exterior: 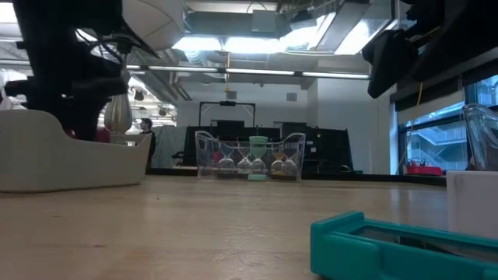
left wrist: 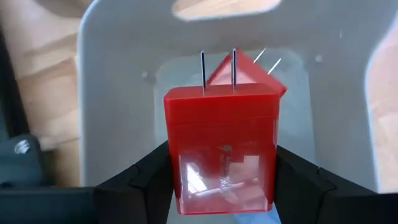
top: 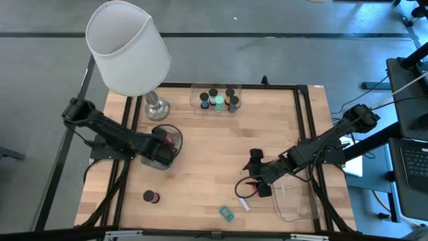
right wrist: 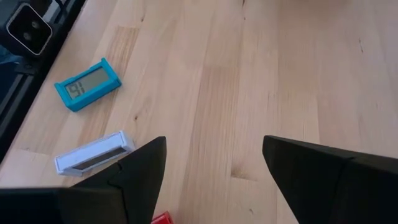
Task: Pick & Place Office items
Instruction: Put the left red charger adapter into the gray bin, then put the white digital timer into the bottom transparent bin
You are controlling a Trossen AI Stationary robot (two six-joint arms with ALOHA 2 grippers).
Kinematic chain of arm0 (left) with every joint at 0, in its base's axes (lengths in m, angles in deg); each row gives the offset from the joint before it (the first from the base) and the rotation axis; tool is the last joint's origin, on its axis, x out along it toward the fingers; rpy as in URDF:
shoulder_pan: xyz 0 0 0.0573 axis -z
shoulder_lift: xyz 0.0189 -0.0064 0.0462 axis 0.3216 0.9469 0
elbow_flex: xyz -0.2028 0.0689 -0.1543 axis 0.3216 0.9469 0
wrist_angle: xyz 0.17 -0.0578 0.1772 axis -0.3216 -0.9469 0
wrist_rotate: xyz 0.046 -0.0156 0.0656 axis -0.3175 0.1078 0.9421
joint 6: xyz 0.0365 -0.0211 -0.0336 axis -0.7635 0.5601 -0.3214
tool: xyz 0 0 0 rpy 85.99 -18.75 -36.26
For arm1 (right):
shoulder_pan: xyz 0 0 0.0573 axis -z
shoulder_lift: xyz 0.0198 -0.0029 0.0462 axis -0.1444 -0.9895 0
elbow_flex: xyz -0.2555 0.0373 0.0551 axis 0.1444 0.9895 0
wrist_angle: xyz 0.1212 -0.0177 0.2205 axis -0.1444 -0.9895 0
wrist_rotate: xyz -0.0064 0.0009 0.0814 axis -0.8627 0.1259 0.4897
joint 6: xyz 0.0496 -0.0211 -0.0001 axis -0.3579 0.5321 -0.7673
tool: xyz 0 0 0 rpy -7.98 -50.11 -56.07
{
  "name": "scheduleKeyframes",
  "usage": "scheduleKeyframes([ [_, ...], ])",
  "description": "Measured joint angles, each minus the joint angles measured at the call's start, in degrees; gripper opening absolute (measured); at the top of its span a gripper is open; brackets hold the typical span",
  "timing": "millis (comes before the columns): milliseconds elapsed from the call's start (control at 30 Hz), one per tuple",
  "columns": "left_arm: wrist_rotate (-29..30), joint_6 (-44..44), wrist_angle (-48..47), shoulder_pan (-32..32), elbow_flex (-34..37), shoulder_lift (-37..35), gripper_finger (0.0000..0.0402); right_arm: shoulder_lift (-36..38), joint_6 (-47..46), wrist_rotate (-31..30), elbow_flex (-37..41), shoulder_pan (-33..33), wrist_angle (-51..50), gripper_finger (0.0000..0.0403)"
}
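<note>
My left gripper (top: 164, 144) is shut on a red see-through block (left wrist: 221, 124) over the whitish tray (top: 167, 128) by the lamp base. A second red block (left wrist: 249, 70) lies inside that tray. My right gripper (top: 258, 175) is open above bare table. Near it lie a white stick (right wrist: 93, 154), a teal piece with a display (right wrist: 87, 84) and a red piece (top: 249, 194). A dark cylinder with red on its side lies on the near left. The far tray (top: 215, 99) holds several sand timers, most with black tops. My left gripper pinches the red block between its two fingers (left wrist: 149, 180), one on each side wall (left wrist: 186, 186) at the end nearest the wrist. The block sticks out forward past the fingertips into the tray. Whether it touches the tray floor I cannot tell.
The big white lamp shade (top: 130, 47) and its metal base (top: 157, 107) stand just beyond my left arm. A clear tray (top: 294, 201) sits at the near right, beside my right arm. Bare wood (top: 214, 147) lies between the arms.
</note>
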Motion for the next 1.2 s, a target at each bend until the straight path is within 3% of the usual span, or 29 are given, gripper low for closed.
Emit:
scheduleKeyframes([
  [133,1.25,-2.39,1.77,-1.9,0.15,0.02,0.0209,0.0,-0.04,0.0,0.0,0.2,0.24,0.0272],
  [400,0.58,-2.7,1.95,-2.98,0.15,0.02,0.0292,0.0,-0.1,0.0,0.0,0.21,0.22,0.0272],
  [567,0.46,-3.23,0.86,-2.96,-0.64,0.02,0.03,0.0,-0.1,0.0,0.0,0.21,0.22,0.0272],
  [767,0.66,-6.97,-2.02,-2.75,-6.37,0.02,0.0302,0.0,-0.08,0.24,0.0,0.21,0.22,0.0272],
  [1000,9.15,-10.93,-0.74,0.94,-13.14,0.02,0.0303,0.0,-0.07,0.46,0.0,0.21,0.24,0.0272],
  [1200,16.73,-16.97,7.39,5.24,-14.91,0.02,0.0303,0.0,-0.07,0.5,0.0,0.21,0.24,0.0272],
])
